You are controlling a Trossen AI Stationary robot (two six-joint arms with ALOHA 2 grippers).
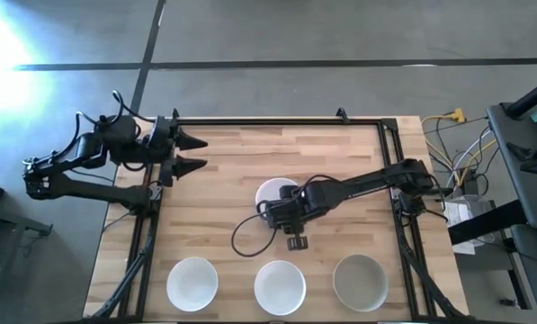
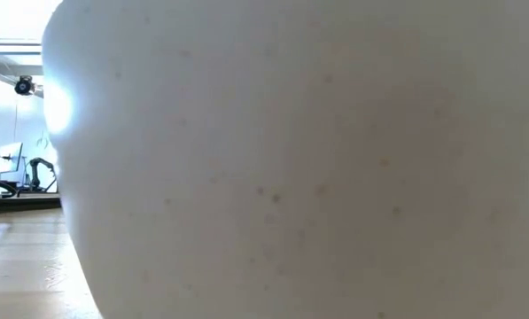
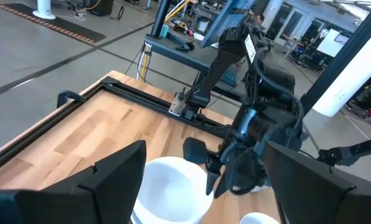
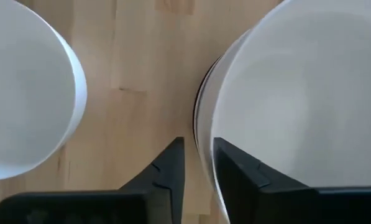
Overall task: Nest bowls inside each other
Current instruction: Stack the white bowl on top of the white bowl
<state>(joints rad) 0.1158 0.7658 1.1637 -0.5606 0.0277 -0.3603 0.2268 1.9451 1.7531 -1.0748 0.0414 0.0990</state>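
High view: a pale wooden slatted table (image 1: 223,180) with a dark frame, seen from above. At the far left edge, the left gripper (image 1: 194,154) waits, its two dark fingers spread wide with nothing between them, its arm folded back off the table's left side. Along the near edge stand three round, smooth bowls in a row: a white bowl at the left (image 1: 192,283), a white bowl in the middle (image 1: 280,287), and a grey bowl at the right (image 1: 359,282).

At the table's centre sits a white stack bowl (image 1: 272,192), with a dark rim showing just beneath it in the right wrist view, so bowls appear already nested there. The right arm reaches in from the right edge, stretched low and nearly level across the boards. The right gripper (image 4: 197,163) straddles this bowl's rim (image 4: 205,124), one finger outside and one inside, with a narrow gap; whether it pinches the wall or has just let go cannot be told.

Judged step: seating this bowl in the stack. It should sit level and centred before the fingers part fully, then the gripper should lift straight up to avoid dragging the rim.
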